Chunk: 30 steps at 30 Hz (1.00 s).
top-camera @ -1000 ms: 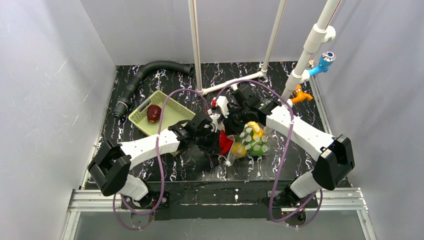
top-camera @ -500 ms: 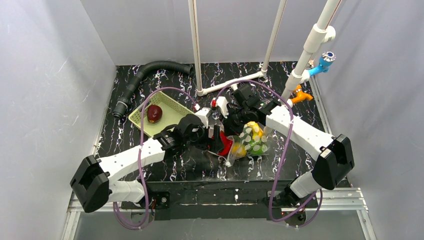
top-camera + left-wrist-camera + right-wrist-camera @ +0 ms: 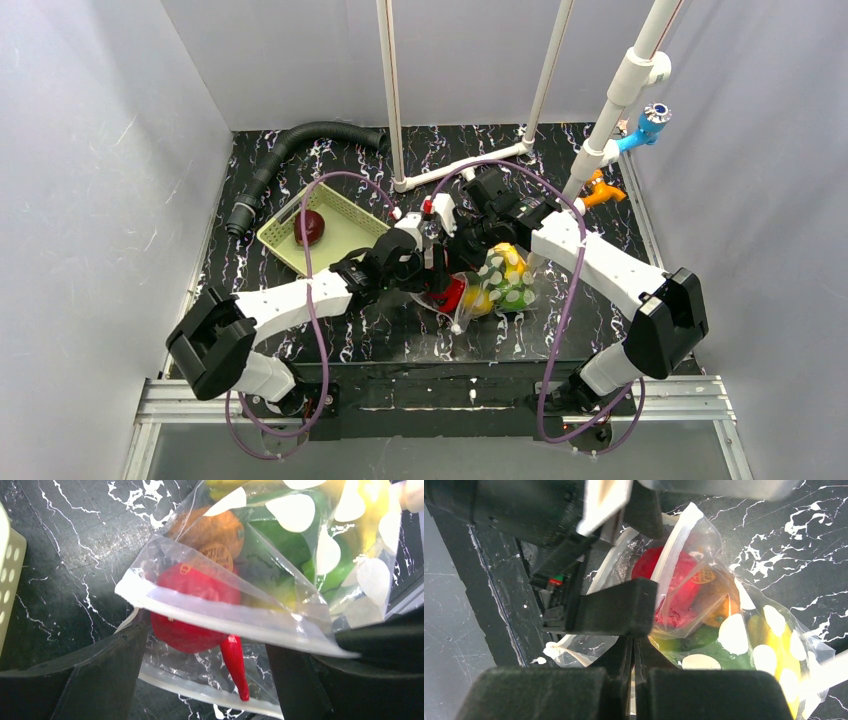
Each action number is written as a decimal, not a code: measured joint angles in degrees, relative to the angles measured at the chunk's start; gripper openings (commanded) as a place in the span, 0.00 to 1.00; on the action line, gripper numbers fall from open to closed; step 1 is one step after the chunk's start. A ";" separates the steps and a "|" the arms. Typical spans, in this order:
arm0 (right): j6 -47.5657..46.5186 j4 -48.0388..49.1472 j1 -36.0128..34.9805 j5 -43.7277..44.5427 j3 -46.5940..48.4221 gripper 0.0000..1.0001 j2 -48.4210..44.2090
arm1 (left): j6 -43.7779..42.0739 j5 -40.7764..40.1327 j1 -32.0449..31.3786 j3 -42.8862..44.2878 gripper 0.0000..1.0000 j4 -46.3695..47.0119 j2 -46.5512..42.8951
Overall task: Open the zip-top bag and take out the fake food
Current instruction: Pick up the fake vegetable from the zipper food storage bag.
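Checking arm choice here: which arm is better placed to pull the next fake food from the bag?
Left. The left gripper is open at the mouth of the zip-top bag, with the bright red fake food between its fingers. The right gripper is shut on the bag's lip, holding it open.

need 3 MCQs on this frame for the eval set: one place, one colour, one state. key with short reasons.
1. Where is the dark red fruit?
A) inside the zip-top bag
B) in the pale green basket
C) nowhere in view

2. What colour is the food at the bag's mouth?
A) bright red
B) blue
C) purple

3. How is the left end effector?
A) shut on the basket
B) shut on the dark red fruit
C) open, one finger either side of the bag's mouth

Key:
1 B: the top view shows it lying in the basket.
2 A: the left wrist view shows a bright red round piece and a red chili at the opening.
3 C: its jaws stand wide apart in the left wrist view.
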<state>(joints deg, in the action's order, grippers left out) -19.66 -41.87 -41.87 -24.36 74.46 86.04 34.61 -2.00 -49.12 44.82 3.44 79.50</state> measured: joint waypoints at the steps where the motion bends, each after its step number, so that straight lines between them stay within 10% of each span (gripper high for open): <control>1: 0.02 0.00 -0.04 -0.04 0.00 0.01 0.04 | 0.04 -0.26 0.00 0.00 0.86 0.57 0.42; 16: -0.02 -0.20 -0.42 1.05 0.00 0.01 1.16 | 4.00 -3.72 -0.42 -0.22 0.83 8.20 11.76; 24: -0.02 -0.04 -0.61 0.94 0.00 0.01 1.18 | 5.18 -4.87 -0.50 -0.98 0.31 13.20 12.98; 30: -0.04 0.00 -0.63 1.07 0.00 0.01 1.18 | 4.63 -4.13 -0.50 -2.43 0.12 12.02 10.25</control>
<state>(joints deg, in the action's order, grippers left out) -19.70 -41.87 -42.50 -23.29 74.46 87.22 39.24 -6.13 -49.63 42.39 15.46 89.76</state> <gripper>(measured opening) 0.023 0.719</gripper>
